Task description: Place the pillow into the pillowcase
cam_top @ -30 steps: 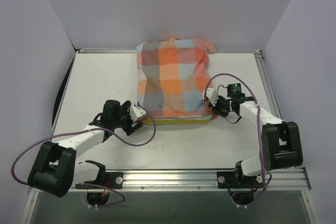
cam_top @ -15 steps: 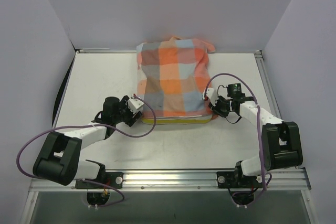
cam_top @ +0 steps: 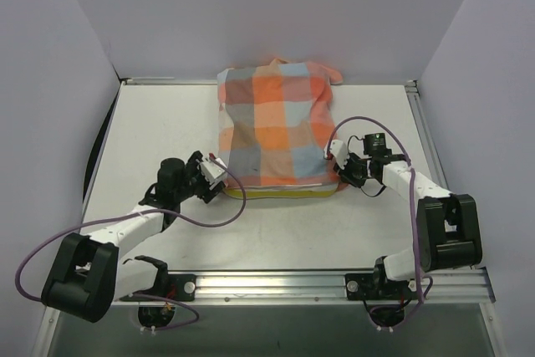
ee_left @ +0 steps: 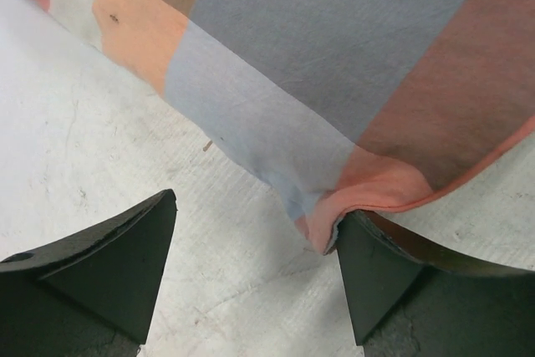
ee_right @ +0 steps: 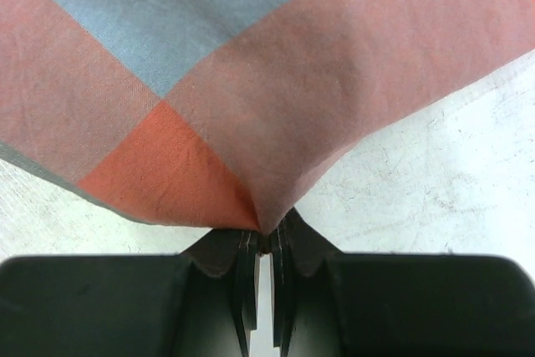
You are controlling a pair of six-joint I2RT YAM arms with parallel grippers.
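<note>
Pillow [cam_top: 276,193], lying where?
— Sitting mid-table toward the far wall, wearing the checked pillowcase [cam_top: 276,127] nearly all the way, showing only a yellow strip along the near edge.
— And the pillowcase?
— Draping over it in orange, grey, blue and cream squares, bunching a little at the far right corner.
— Right gripper [cam_top: 337,163]?
— Pinching the near right corner of the cloth, fingers [ee_right: 242,277] pressing together on a folded orange point, seen close from the right wrist.
— Left gripper [cam_top: 219,175]?
— Hovering low at the near left corner, jaws standing wide apart, gripping nothing; one finger [ee_left: 384,273] touching the curled orange hem, the other [ee_left: 125,257] sitting over bare white table [cam_top: 167,123] beside the cloth.
</note>
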